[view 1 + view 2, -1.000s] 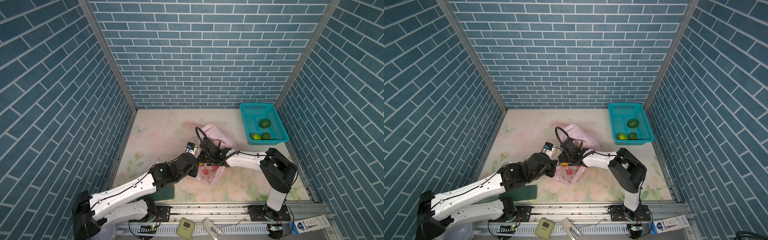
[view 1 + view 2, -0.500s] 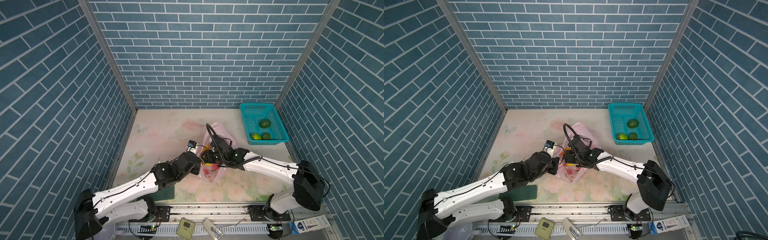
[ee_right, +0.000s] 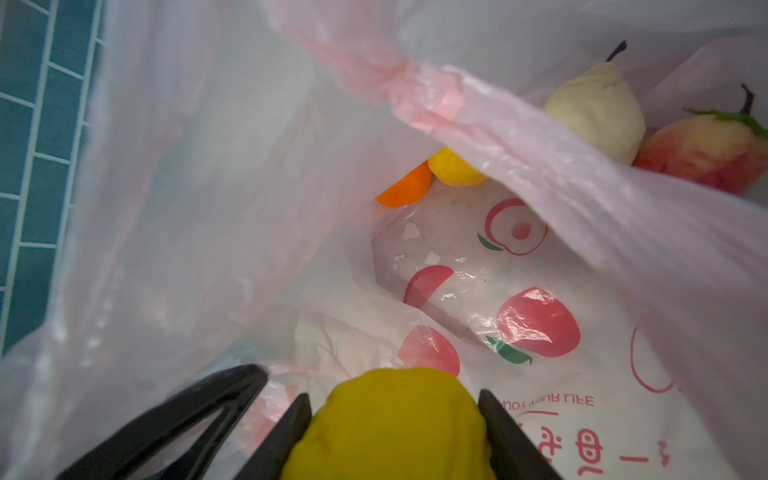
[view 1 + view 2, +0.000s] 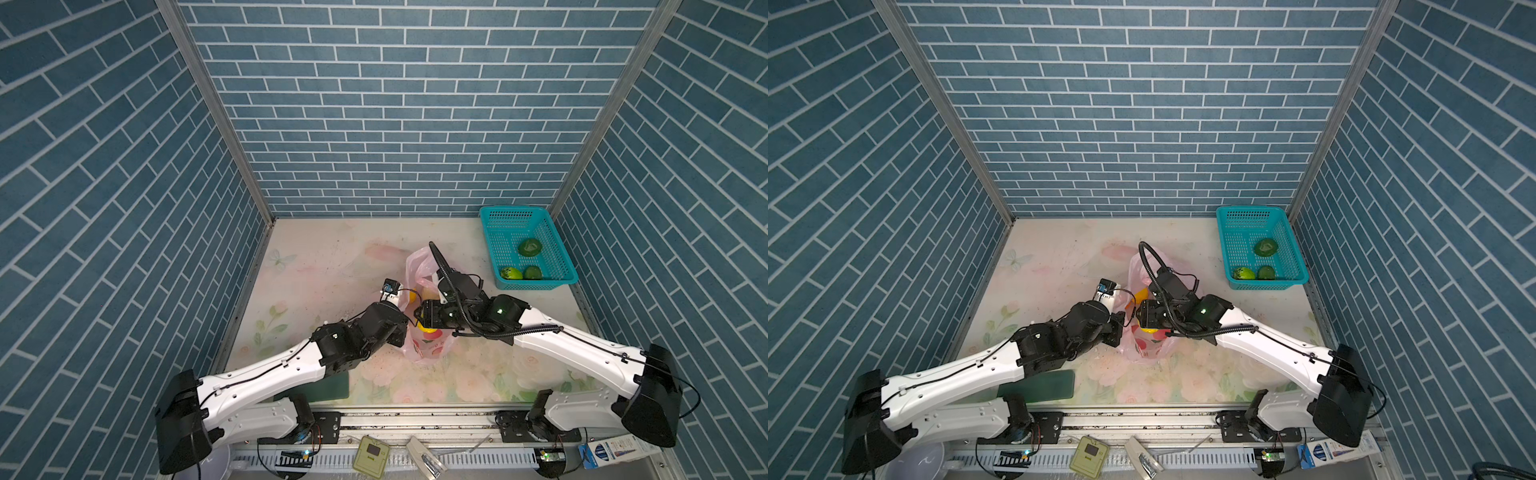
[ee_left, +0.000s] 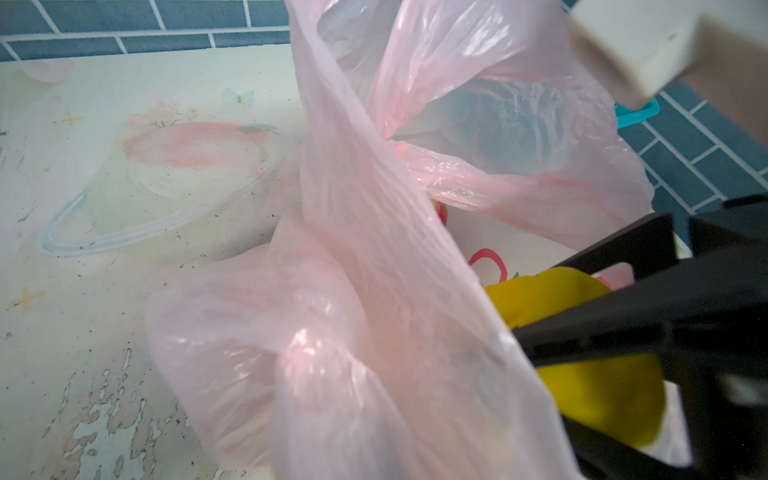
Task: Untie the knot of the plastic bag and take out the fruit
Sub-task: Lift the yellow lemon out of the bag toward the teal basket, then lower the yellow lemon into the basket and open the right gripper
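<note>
In both top views the plastic bag (image 4: 430, 353) (image 4: 1144, 351) stands on the table (image 4: 332, 257) between the two arms. The right jaws reach down into its mouth and are closed around a yellow fruit (image 4: 428, 329). The left jaws sit at the bag's rim just beside them. A teal basket (image 4: 498, 241), well beyond the right jaws, holds three green fruits (image 4: 529, 247).

In the left wrist view pink film drapes over the left jaws and hides them. They are closed, and the taut strip running away from them suggests they pinch the rim. The yellow fruit (image 5: 590, 374) shows close by, clamped by the right jaws.

In the right wrist view the yellow fruit (image 3: 395, 428) fills the gap between the right jaws. Ahead of them a bunched twist, apparently the knot (image 3: 432, 97), crosses the opening. Beyond it lie a whitish pear (image 3: 594, 108), a red fruit (image 3: 706, 153) and an orange one (image 3: 405, 187).

The step in hand looks like fruit removal. The next move calls for lifting the fruit clear under that strip without snagging it, then carrying it to the basket.
</note>
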{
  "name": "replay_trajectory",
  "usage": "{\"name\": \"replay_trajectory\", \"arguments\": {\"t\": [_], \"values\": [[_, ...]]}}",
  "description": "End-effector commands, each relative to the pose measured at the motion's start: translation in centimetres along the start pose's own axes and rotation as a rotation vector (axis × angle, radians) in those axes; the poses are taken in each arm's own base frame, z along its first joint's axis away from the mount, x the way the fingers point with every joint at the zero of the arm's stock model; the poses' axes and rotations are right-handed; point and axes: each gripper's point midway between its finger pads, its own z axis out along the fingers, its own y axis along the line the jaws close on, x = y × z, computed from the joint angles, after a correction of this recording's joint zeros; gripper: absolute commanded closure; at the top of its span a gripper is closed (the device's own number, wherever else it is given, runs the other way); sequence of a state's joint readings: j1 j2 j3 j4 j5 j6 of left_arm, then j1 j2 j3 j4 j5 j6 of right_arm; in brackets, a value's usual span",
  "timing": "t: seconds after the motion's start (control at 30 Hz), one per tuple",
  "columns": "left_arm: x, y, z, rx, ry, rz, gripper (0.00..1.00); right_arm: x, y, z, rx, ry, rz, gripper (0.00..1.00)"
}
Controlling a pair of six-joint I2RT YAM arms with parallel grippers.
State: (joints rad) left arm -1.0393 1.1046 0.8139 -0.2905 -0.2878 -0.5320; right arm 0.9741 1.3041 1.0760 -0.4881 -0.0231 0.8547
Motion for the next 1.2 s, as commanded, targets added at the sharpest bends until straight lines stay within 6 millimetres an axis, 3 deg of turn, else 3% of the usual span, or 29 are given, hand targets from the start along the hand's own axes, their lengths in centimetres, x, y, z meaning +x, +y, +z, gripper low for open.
{"name": "replay_trajectory", "arguments": {"t": [0.0, 0.27, 0.47, 0.63, 0.83, 1.0, 1.17], "values": [[-1.4, -0.5, -0.4, 0.008, -0.039, 0.001, 1.00, -2.0, 2.8, -3.7, -0.071, -0.036, -0.038, 0.47], [-1.5, -0.3, -0.6, 0.002, -0.040, -0.001, 1.00, -5.6, 4.2, -8.2, -0.109, -0.110, -0.055, 0.46], [-1.4, -0.2, -0.7, 0.002, -0.033, 0.004, 1.00, -10.1, 1.7, -11.3, -0.082, -0.196, -0.033, 0.46], [-1.2, -0.3, -0.7, 0.006, -0.029, 0.002, 1.00, -14.2, -4.3, -12.6, -0.006, -0.276, 0.042, 0.46], [-1.3, -0.3, -0.8, 0.009, -0.037, -0.002, 1.00, -18.9, -13.0, -12.2, 0.098, -0.367, 0.155, 0.46], [-1.4, -0.3, -0.8, 0.012, -0.038, -0.006, 1.00, -21.8, -20.6, -10.5, 0.206, -0.401, 0.229, 0.46], [-1.4, -0.4, -0.7, 0.016, -0.040, -0.007, 1.00, -23.9, -28.0, -7.1, 0.284, -0.393, 0.302, 0.46]]}}
